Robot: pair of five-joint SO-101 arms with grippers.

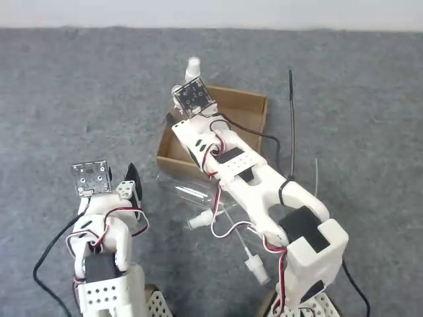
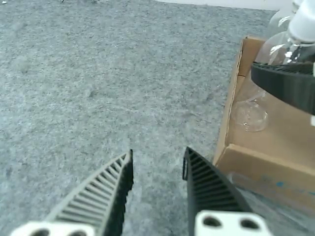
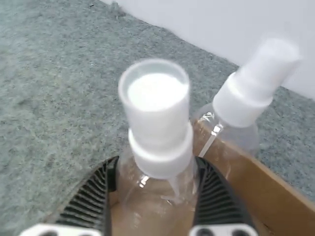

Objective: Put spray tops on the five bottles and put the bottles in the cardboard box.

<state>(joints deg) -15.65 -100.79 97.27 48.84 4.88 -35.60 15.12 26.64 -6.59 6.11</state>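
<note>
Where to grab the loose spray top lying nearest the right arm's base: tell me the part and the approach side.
Take the spray top by its stubby white head, coming straight down from above and closing across its width. It lies on its side on the carpet, and its thin dip tube, trailing toward the cardboard box, looks too slender to grip.

I'm holding the left gripper (image 2: 158, 153) over the grey felt tabletop (image 2: 98, 73), its fingers standing apart with nothing between them. The cardboard box (image 2: 227, 132) is sitting just beside it, one corner nearest. A clear bottle (image 2: 275, 49) is sitting inside the box, and the other arm's toothed finger (image 2: 285, 86) is lying across it.
</note>
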